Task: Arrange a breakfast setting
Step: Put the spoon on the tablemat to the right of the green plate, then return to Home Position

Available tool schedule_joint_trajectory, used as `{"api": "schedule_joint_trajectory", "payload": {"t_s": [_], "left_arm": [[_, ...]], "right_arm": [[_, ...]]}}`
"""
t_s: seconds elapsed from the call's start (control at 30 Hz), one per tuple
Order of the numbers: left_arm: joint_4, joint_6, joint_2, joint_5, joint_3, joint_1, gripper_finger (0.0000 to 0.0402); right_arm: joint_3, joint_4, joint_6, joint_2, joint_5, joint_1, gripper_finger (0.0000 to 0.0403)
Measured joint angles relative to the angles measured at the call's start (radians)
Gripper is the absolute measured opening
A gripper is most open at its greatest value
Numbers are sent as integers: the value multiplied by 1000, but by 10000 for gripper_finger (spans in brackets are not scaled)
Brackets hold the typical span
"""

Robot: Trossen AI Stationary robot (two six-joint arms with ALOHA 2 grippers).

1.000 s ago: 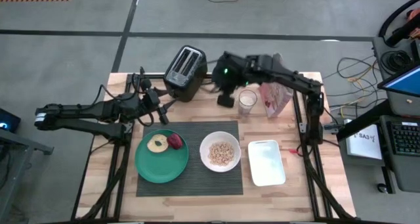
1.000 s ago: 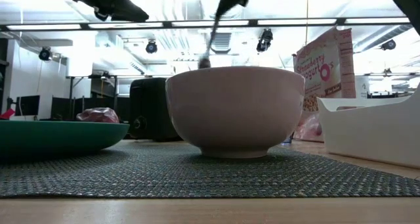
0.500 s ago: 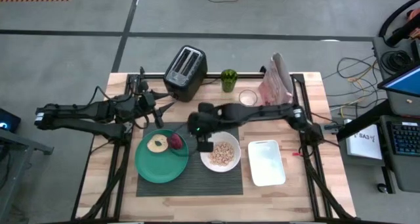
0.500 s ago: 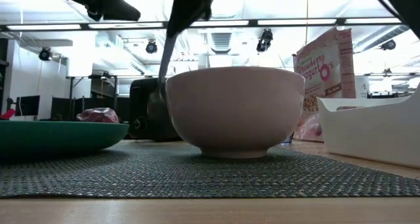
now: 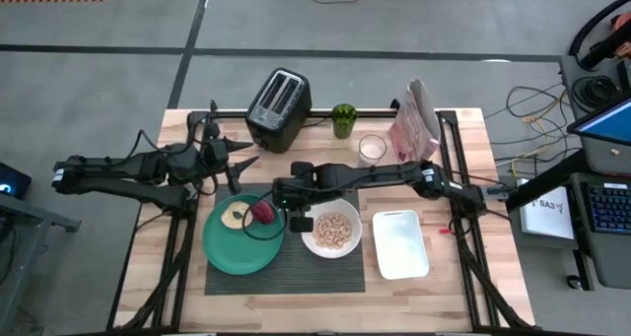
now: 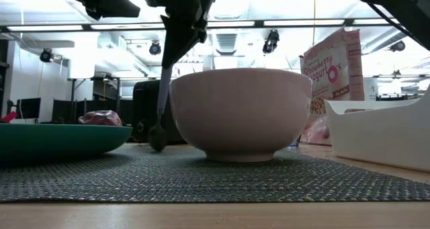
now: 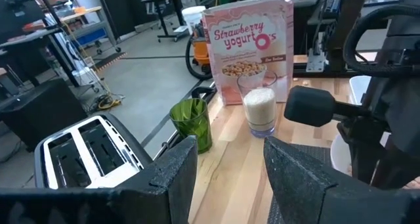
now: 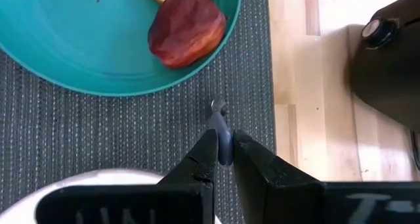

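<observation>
On the dark ribbed placemat [image 5: 286,272] sit a green plate [image 5: 229,252] with food and a white bowl [image 5: 335,230] of cereal. A white rectangular dish [image 5: 400,245] lies to their right. The black toaster [image 5: 279,107], milk glass [image 5: 372,147] and pink cereal box [image 5: 414,119] stand along the far edge. My right gripper [image 5: 301,218] hangs over the mat between plate and bowl, shut on a grey spoon [image 6: 161,101]. At the far left my left gripper [image 7: 226,175] is open with nothing between its fingers. My right gripper pinches the spoon's thin handle [image 8: 224,137] between its two fingers, at the upper end. The fingers [image 8: 200,159] come slanting down from the far right. The spoon hangs below them, its rounded end [image 6: 157,138] down by the mat beside the bowl; whether it touches the mat I cannot tell.
A green cup [image 5: 343,119] stands on the far edge between toaster and glass. A red piece of food [image 8: 187,27] lies on the plate close to the spoon. Bare wood shows at the table's near edge [image 5: 325,311].
My right gripper has swung from beside the milk glass at the far edge toward the near left and down, carrying the spoon. It now hangs between plate and bowl, and the spoon's rounded end has sunk to the mat's level.
</observation>
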Motion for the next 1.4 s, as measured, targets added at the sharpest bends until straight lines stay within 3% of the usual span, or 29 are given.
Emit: {"api": "schedule_joint_trajectory", "payload": {"t_s": [0.2,0.67,1.03,1.2,1.4], "left_arm": [[0,1,3,0,0,-1,160],[0,4,6,-1,0,0,160],[0,1,9,0,0,0,160],[5,-8,11,84,-13,0,160],[37,-52,-31,111,-68,-1,160]], "right_arm": [[0,0,21,-4,-5,0,33],[-2,0,45,1,-19,5,145],[-2,-25,45,-4,-21,7,157],[-9,-31,-8,-6,-18,22,156],[-88,-1,-83,-25,-19,32,150]]}}
